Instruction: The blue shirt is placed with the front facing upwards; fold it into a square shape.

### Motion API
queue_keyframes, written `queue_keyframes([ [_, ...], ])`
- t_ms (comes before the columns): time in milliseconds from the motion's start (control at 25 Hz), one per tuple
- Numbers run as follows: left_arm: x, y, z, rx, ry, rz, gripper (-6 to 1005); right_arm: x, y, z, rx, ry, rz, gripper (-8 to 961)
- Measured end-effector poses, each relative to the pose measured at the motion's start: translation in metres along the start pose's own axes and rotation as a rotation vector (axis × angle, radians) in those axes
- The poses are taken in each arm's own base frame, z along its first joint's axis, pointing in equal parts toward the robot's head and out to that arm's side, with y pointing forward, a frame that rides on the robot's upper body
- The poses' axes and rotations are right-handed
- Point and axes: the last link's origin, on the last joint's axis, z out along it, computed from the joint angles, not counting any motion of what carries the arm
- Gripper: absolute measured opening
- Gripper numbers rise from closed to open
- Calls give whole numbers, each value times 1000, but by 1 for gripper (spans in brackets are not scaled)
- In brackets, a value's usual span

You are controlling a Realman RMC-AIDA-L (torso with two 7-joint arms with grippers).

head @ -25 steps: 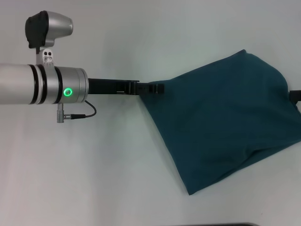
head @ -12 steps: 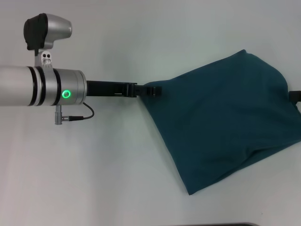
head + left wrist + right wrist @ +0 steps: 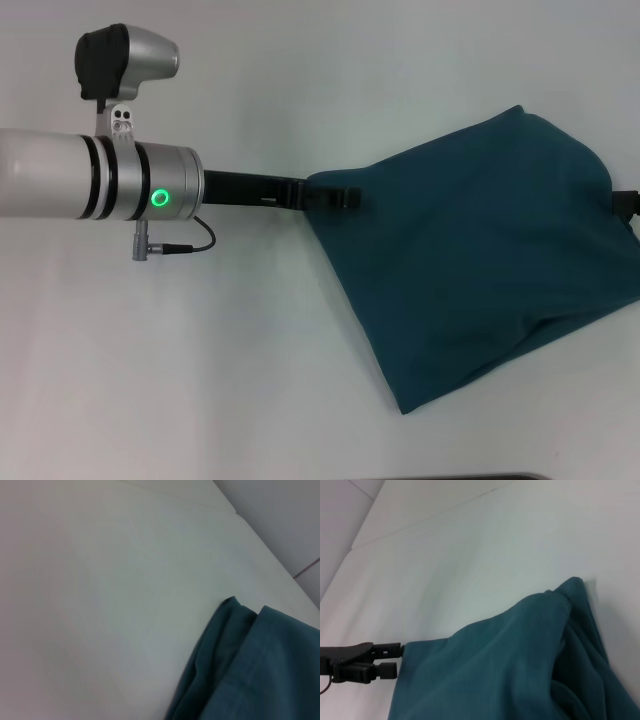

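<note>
Teal cotton blue shirt lies bunched, fan-shaped, on matte white table; left gripper open at its corner; right gripper jaws indeterminate.

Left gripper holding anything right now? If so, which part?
No. The left gripper is open at the blue shirt, by its left-pointing corner at the fabric edge. The right gripper sits at the shirt's far right edge; its hold cannot be told.

A thick silver-white cylindrical left arm is seen, ringed by three black bands and marked by a glowing green ring light. A black-capped silver housing is mounted above; a thin black cable is looped beneath. A slim black left claw is attached.
</note>
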Motion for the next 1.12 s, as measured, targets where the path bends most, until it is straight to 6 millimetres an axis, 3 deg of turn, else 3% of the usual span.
queue_keyframes([
  [240, 1, -6, 0, 38, 23, -15, 933, 0, 0, 0, 0, 0, 0, 824],
  [560, 0, -5, 1, 35, 15, -16, 733, 1, 0, 0, 0, 0, 1, 819],
  [960, 3, -2, 3, 22, 18, -14, 361, 11, -5, -3, 20, 41, 18, 791],
  [1120, 3, -2, 2, 23, 18, -13, 181, 16, -4, 4, 15, 86, 20, 780],
])
